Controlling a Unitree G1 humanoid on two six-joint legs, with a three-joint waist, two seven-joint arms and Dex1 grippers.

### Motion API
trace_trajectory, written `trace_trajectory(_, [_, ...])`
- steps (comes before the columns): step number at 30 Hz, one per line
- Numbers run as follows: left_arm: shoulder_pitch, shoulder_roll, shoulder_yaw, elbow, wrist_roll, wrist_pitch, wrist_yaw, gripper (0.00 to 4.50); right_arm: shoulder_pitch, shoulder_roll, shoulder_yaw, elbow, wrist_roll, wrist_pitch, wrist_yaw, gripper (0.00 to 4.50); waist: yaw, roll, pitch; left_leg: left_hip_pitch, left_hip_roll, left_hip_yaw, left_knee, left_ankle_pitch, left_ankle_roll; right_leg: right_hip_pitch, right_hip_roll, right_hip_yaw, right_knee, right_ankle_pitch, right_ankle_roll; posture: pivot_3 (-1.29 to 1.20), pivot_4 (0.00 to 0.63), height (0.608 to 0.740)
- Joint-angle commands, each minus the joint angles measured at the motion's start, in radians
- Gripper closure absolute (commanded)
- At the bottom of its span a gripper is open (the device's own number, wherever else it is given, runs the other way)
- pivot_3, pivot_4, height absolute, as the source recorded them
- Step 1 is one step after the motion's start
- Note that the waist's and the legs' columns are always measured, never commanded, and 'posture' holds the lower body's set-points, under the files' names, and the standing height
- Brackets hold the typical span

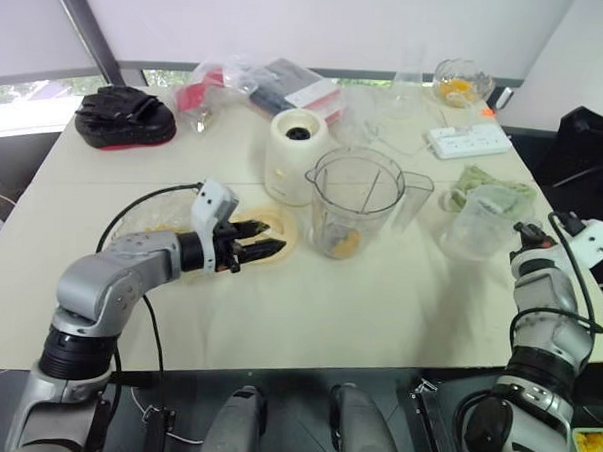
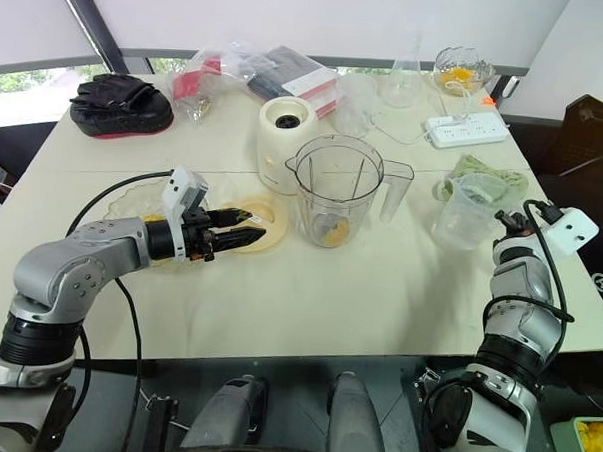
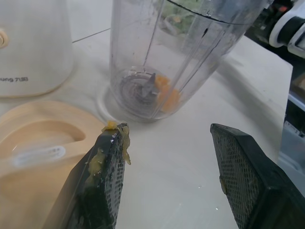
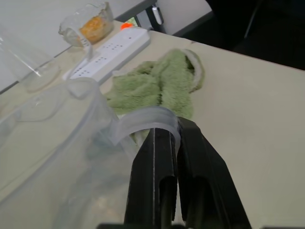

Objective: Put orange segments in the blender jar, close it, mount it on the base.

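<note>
The blender jar (image 1: 355, 200) stands upright and uncovered at the table's middle, with orange segments (image 1: 343, 243) lying at its bottom by the blade hub; they show through the wall (image 3: 167, 95) in the left wrist view. The base (image 1: 296, 154) stands just behind and left of the jar. My left gripper (image 1: 266, 247) hovers open and empty over a flat cream-yellow lid (image 3: 38, 143), left of the jar, with orange pulp stuck to one finger (image 3: 107, 162). My right gripper (image 4: 167, 140) is shut, its tips at the handle of a frosted cup (image 1: 477, 222).
A green cloth (image 1: 498, 185) lies behind the frosted cup. Farther back are a white power strip (image 1: 468, 140) and a small glass cup of orange bits (image 1: 458, 83). Black gloves (image 1: 124, 116) and plastic bags (image 1: 258, 84) lie at the back left. A clear dish (image 1: 142, 219) sits beside my left arm.
</note>
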Motion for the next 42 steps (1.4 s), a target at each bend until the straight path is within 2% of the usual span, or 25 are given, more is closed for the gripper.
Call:
trace_trajectory(1, [-0.007,0.013,0.038,-0.043,-0.021,0.003,0.005,1.67,-0.017,-0.025,0.01,0.006,-0.008,-0.1,0.025,4.47,-0.001,0.0,0.0,0.0,0.0,0.0,0.0,0.0,0.0,0.0,0.0,0.0,0.0,0.0,0.0,0.0,0.15,0.74])
trace_trajectory(8, [-0.012,0.011,0.038,-0.043,-0.024,0.002,0.011,1.67,0.0,0.009,0.035,0.083,-0.02,-0.224,0.026,4.47,-0.002,0.0,0.0,0.0,0.0,0.0,0.0,0.0,0.0,0.0,0.0,0.0,0.0,0.0,0.0,0.0,0.15,0.74])
trace_trajectory(19, [-0.016,0.008,0.034,-0.037,-0.037,-0.004,0.021,1.67,0.054,0.032,0.051,0.07,-0.008,-0.247,0.01,4.47,-0.018,0.0,0.0,0.0,0.0,0.0,0.0,0.0,0.0,0.0,0.0,0.0,0.0,0.0,0.0,0.0,0.15,0.74])
trace_trajectory(22, [-0.015,0.008,0.033,-0.037,-0.039,-0.005,0.023,1.67,0.07,0.032,0.06,0.059,-0.001,-0.24,0.011,3.51,-0.018,0.0,0.0,0.0,0.0,0.0,0.001,0.0,0.0,0.001,0.0,0.0,0.0,0.0,0.0,0.0,0.15,0.74])
trace_trajectory(26, [-0.014,0.006,0.033,-0.036,-0.04,-0.007,0.023,1.67,0.092,0.031,0.078,0.029,0.006,-0.218,0.012,1.5,-0.02,0.0,0.0,0.001,0.0,0.0,0.001,0.0,0.0,0.001,0.0,0.001,0.0,0.0,0.0,0.0,0.15,0.74])
trace_trajectory(38, [-0.014,-0.001,0.027,-0.019,-0.032,-0.023,0.015,1.67,0.26,0.042,0.113,-0.219,0.035,-0.113,0.004,1.5,-0.019,0.001,-0.001,0.005,0.0,0.001,0.001,0.0,0.0,0.005,0.0,0.002,0.001,0.0,0.0,0.0,0.15,0.74])
trace_trajectory(42, [-0.028,-0.002,0.021,0.004,-0.025,-0.034,0.006,1.67,0.39,0.043,0.119,-0.413,0.091,-0.014,0.025,1.5,-0.017,0.001,-0.001,0.009,0.0,0.0,0.0,0.0,0.0,0.008,0.0,0.002,0.001,0.0,0.0,0.0,0.15,0.74])
